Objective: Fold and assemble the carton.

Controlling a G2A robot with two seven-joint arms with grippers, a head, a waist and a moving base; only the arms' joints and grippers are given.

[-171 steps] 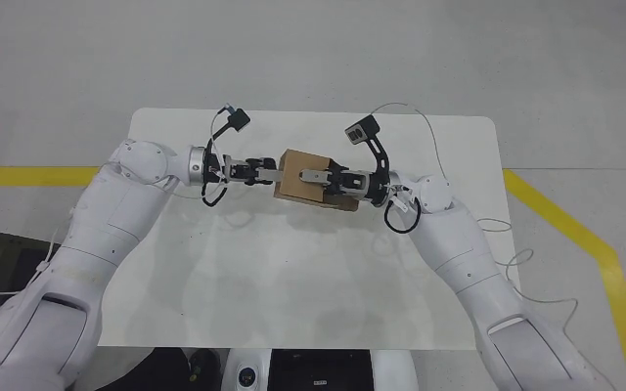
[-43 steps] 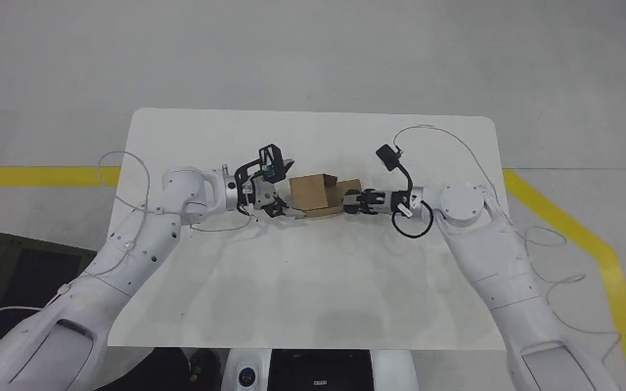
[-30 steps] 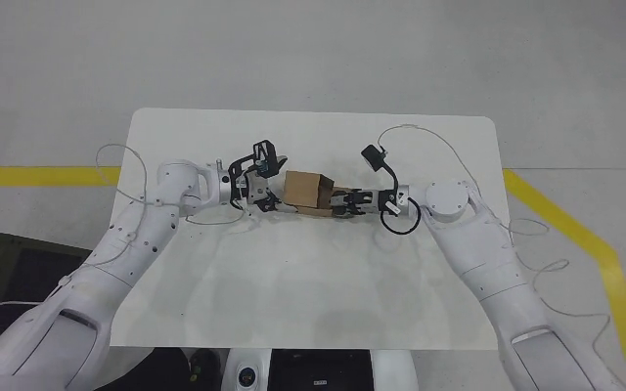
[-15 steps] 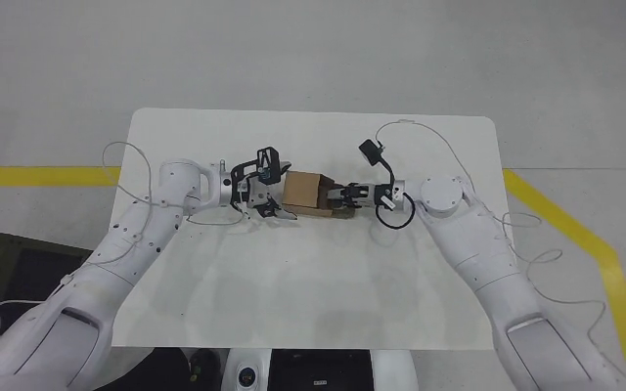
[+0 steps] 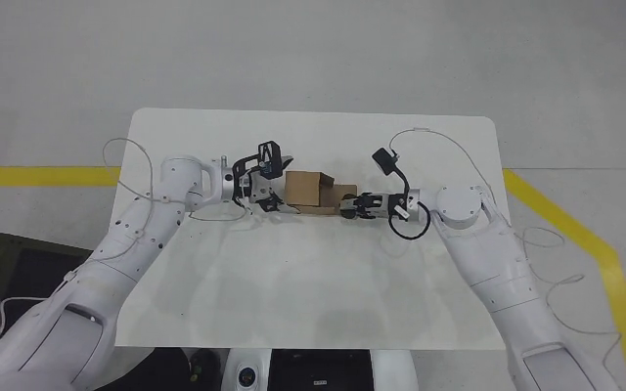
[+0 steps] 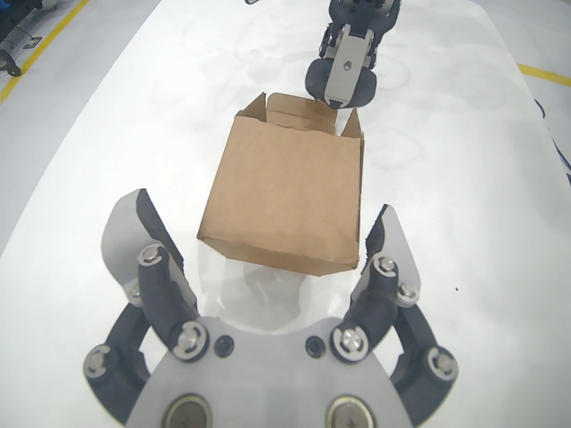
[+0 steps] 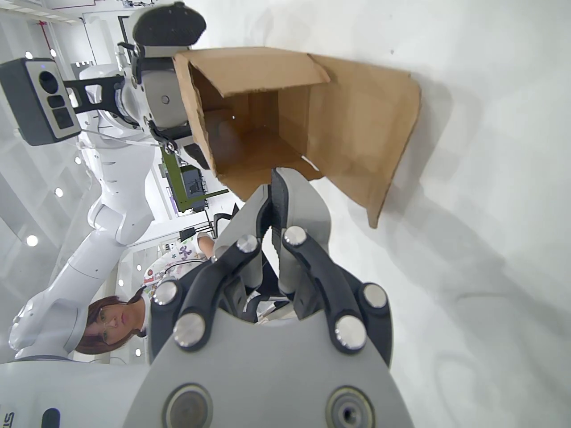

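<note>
brown carton (image 6: 285,198) on side, one end open, other end closed

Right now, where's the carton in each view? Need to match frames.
Top view: carton mid-way across the table, between both grippers.
Left wrist view: carton just ahead of the open left gripper.
Right wrist view: carton, open end facing the camera.
Shared landmark: shut right gripper at the open end.
</note>
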